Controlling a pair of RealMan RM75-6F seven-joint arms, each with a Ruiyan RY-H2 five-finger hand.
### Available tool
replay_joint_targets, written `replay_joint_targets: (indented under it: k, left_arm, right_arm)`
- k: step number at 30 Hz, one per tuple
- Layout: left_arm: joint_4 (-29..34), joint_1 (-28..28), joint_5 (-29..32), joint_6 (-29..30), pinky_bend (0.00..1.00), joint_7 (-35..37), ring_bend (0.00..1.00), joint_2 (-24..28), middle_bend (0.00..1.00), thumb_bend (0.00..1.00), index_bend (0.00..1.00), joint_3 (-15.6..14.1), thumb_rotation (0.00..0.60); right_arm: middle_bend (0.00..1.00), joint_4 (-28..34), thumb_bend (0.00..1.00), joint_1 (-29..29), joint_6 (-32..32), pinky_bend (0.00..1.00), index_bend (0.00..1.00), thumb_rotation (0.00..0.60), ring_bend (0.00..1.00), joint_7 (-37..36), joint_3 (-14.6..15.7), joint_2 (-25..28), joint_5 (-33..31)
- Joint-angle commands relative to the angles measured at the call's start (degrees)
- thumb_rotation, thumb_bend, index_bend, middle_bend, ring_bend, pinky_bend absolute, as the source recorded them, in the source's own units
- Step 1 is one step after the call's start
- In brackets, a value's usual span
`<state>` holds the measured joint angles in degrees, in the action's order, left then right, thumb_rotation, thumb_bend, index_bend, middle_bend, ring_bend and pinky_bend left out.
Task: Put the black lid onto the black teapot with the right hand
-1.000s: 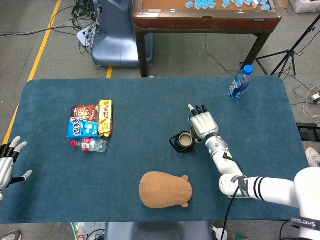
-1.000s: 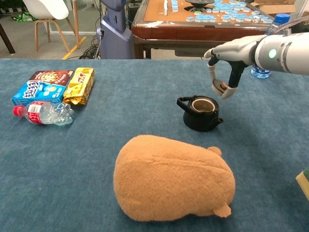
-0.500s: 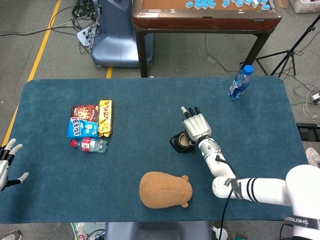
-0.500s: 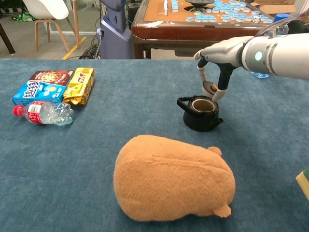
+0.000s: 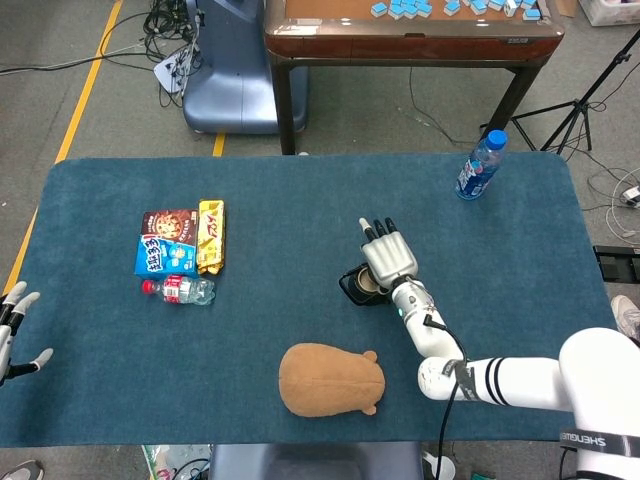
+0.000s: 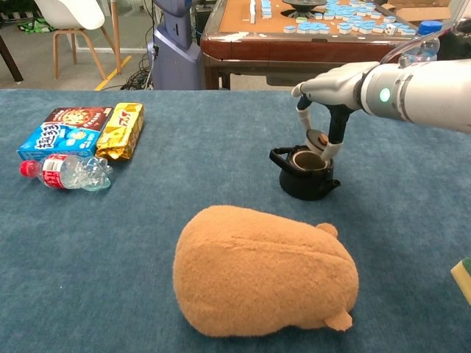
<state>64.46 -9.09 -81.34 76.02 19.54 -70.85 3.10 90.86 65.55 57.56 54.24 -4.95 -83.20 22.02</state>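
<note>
Teapot (image 6: 307, 173) sat a little right of centre on the blue table (image 5: 300, 200), black, with its mouth uncovered and a handle sticking out to the left. Directly above that mouth hovered the right hand (image 6: 324, 88), reaching in from the right edge of the chest view. It pinched the black lid (image 6: 317, 139) between thumb and a finger — the lid hung just over the rim, and whether it touched the rim could not be told. From the head view the back of the hand hid only the right part of the pot.

Low in the frame, below the teapot, lay a brown plush toy (image 6: 265, 272). At the left of the table a group of snack packets (image 5: 182, 238) lay side by side, with a small water bottle (image 5: 180, 290) on its side just below them. A blue-capped bottle (image 5: 481, 166) stood upright near the upper right corner of the table.

At the far left edge of the head view, the left hand (image 5: 15, 325) was partly visible — fingers spread, holding nothing.
</note>
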Motion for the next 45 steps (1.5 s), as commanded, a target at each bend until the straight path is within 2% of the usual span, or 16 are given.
replay_joint_targets:
  k: [1, 4, 9, 19, 26, 30, 35, 40, 45]
  left_arm:
    - [-0.20, 0.05, 0.00, -0.07, 0.00, 0.14, 0.00, -0.08, 0.00, 0.22, 0.12, 0.00, 0.600]
    - [-0.29, 0.05, -0.05, -0.09, 0.00, 0.30, 0.00, -0.08, 0.00, 0.22, 0.12, 0.06, 0.600]
    - [-0.15, 0.18, -0.16, 0.10, 0.00, 0.33, 0.00, -0.06, 0.00, 0.22, 0.12, 0.08, 0.600]
    - [-0.80, 0.35, 0.01, -0.13, 0.00, 0.80, 0.00, -0.25, 0.00, 0.22, 0.12, 0.17, 0.600]
    - [-0.69, 0.52, 0.24, -0.17, 0.00, 0.51, 0.00, -0.15, 0.00, 0.22, 0.12, 0.29, 0.600]
    - [0.14, 0.48, 0.41, -0.31, 0.00, -0.41, 0.00, 0.28, 0.00, 0.22, 0.12, 0.40, 0.600]
    - [2.71, 0.44, 0.34, 0.27, 0.00, -2.33, 0.00, 1.46, 0.00, 0.22, 0.12, 0.68, 0.600]
    - [6.07, 0.04, 0.49, 0.02, 0.00, -4.95, 0.00, 2.85, 0.00, 0.22, 0.12, 0.93, 0.600]
    - [9.66, -0.75, 0.93, -0.93, 0.00, -7.80, 0.00, 4.06, 0.00, 0.22, 0.12, 1.25, 0.600]
  right_arm:
    - [0.00, 0.19, 0.17, 0.05, 0.11, 0.00, 0.45, 0.600, 0.00, 0.11, 0.03, 0.11, -0.15]
    - [0.00, 0.46, 0.17, -0.08, 0.34, 0.00, 0.45, 0.600, 0.00, -0.04, 0.10, 0.31, 0.10]
    - [0.00, 0.53, 0.14, -0.20, 0.76, 0.00, 0.31, 0.600, 0.00, -0.04, 0.10, 0.27, 0.15]
    - [0.00, -0.18, 0.14, -0.05, 0.17, 0.00, 0.30, 0.600, 0.00, -0.36, -0.15, -0.01, 0.35]
    - [0.00, 3.34, 0.14, -1.77, 1.96, 0.00, 0.30, 0.600, 0.00, -3.47, -1.12, 2.89, 2.63]
    - [0.00, 7.33, 0.14, -4.61, 4.52, 0.00, 0.30, 0.600, 0.00, -6.89, -1.03, 6.33, 6.15]
    - [0.00, 14.02, 0.14, -10.27, 9.76, 0.00, 0.30, 0.600, 0.00, -11.86, 0.69, 11.59, 12.32]
    - [0.00, 19.93, 0.15, -18.62, 16.59, 0.00, 0.30, 0.600, 0.00, -18.39, 4.58, 16.70, 21.98]
    - [0.00, 20.81, 0.15, -27.70, 22.00, 0.00, 0.30, 0.600, 0.00, -25.87, 9.72, 19.45, 32.34]
